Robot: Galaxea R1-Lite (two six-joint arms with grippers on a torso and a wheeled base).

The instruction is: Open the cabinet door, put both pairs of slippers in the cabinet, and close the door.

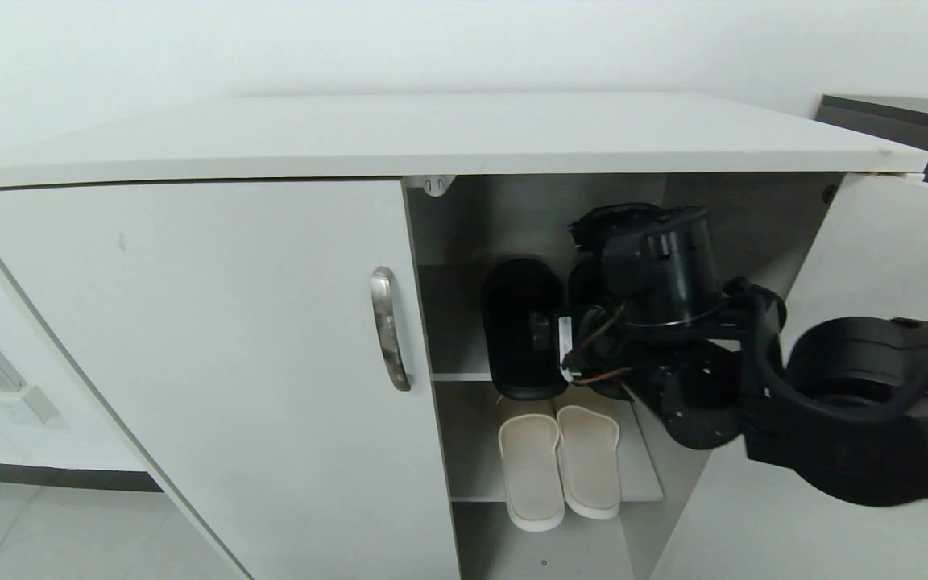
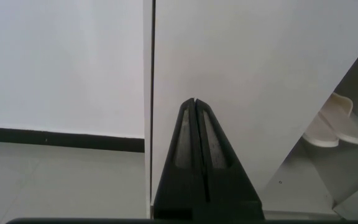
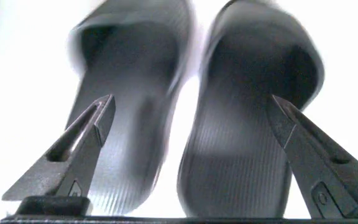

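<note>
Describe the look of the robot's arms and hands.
The right arm is black with chunky cylindrical joints, a looping black cable, copper-coloured wires and a white tag. The right hand has dark, tapered triangular fingers; the left hand is black with grey finger pads.

The right arm [image 1: 673,322] hides most of one of the black slippers [image 1: 522,330] (the one nearer the open door [image 1: 891,266]). In the right wrist view both are blurred. The door runs off the head view's right edge.
</note>
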